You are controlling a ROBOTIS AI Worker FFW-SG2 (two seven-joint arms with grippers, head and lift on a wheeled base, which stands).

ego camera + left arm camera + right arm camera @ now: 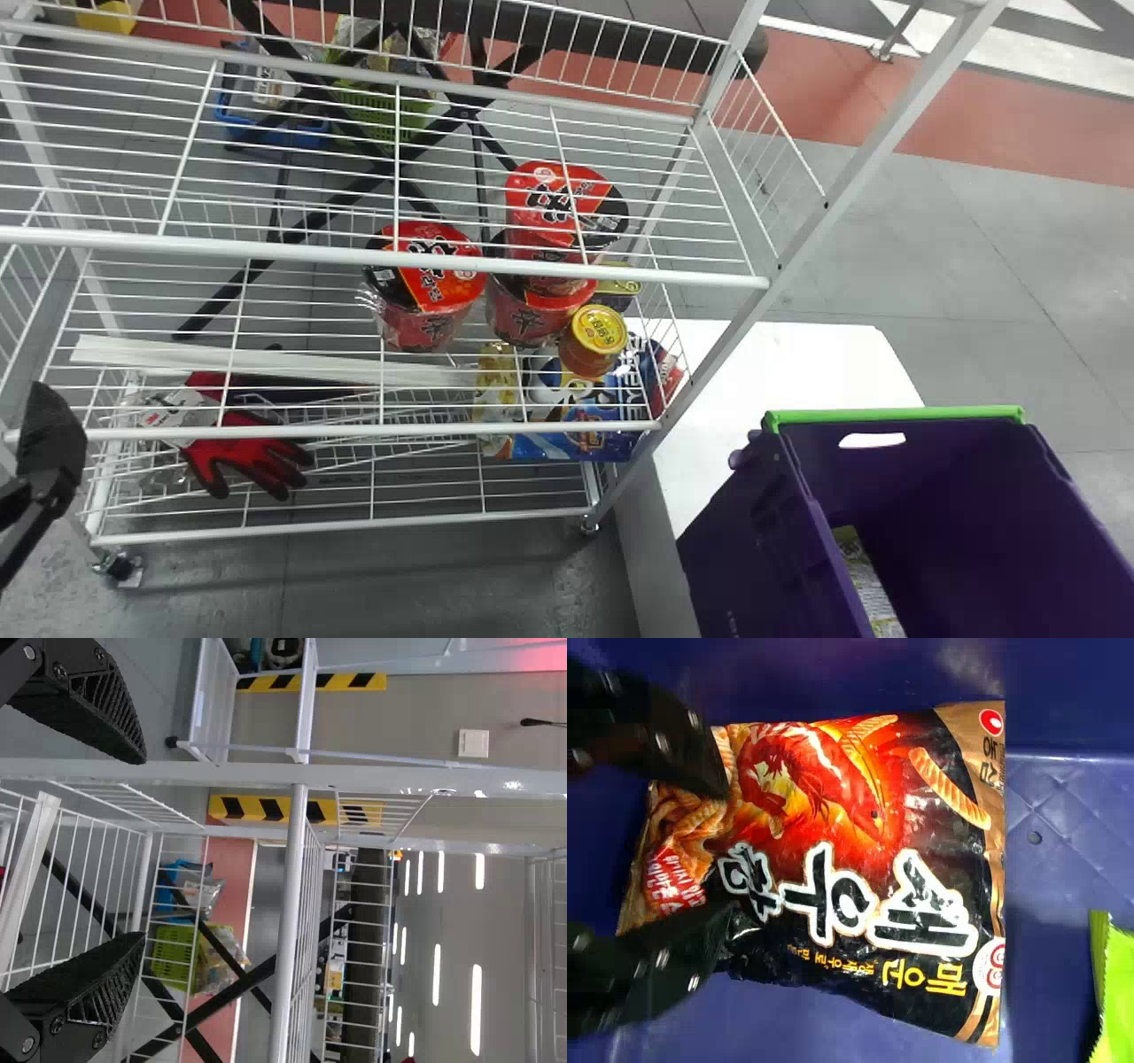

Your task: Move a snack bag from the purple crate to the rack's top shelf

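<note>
While head view shows purple crate [749, 540], left wrist view has left claw [142, 848] parted near rack [291, 904]. Right wrist view: right claw [726, 850] parted, snack bag [859, 877] ahead, near end within its gap; likely light, slick, crushable; best pinched softly mid-bag.

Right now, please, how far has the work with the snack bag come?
The approach looks done: the right gripper is at the snack bag inside the purple crate. Nothing looks securely in hand, as its fingers stand wide apart over the bag. Left to do: close on it, lift it out and lay it on the rack's top shelf.
</note>
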